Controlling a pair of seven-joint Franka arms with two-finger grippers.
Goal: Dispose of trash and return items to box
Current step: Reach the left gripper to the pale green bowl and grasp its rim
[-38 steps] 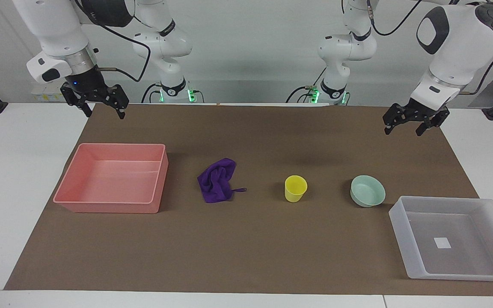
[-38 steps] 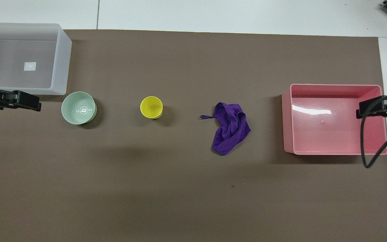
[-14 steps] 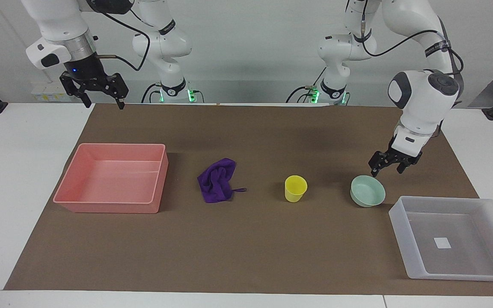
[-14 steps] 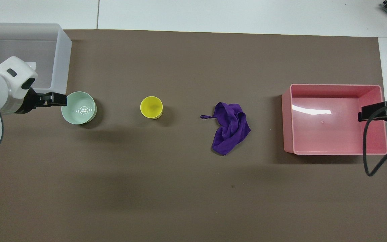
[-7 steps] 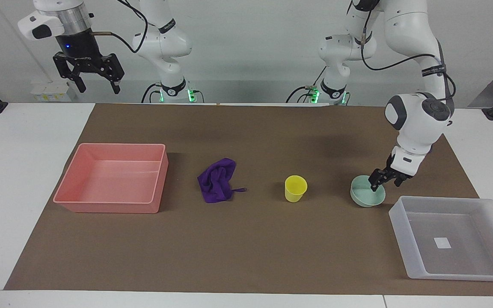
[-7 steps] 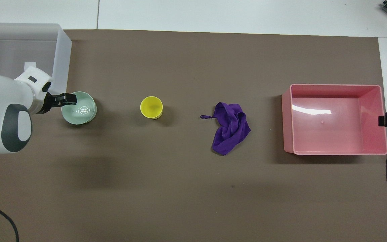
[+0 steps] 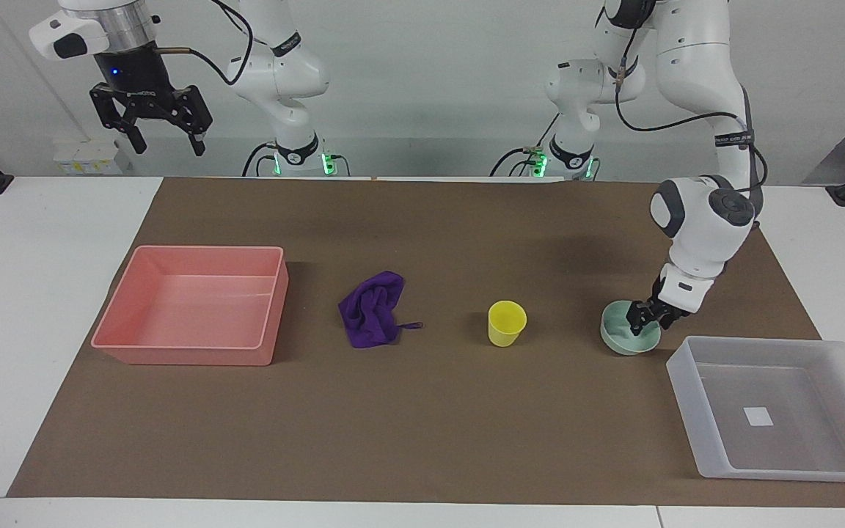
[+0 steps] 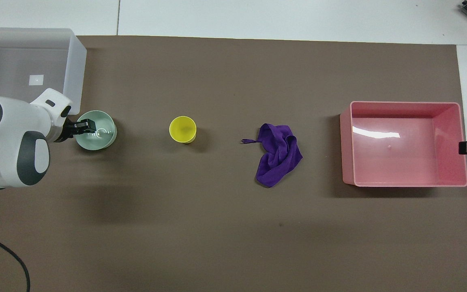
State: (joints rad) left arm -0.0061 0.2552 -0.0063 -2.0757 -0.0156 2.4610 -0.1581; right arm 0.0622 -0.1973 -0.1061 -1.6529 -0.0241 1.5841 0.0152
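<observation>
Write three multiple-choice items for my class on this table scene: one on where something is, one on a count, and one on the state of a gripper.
1. Where is the left gripper?
A. Over the pink tray
B. At the mint-green bowl
C. Over the purple cloth

2. How many rectangular trays are on the table?
A. One
B. Two
C. Three

3. How are the right gripper's fingers?
A. Shut on the yellow cup
B. Shut on the cloth
C. Open, holding nothing

Answers:
1. B: the left gripper is down at the rim of the mint-green bowl.
2. B: only the pink tray and the translucent tray show.
3. C: the right gripper hangs high with its fingers spread, while the yellow cup and purple cloth lie on the mat.
</observation>
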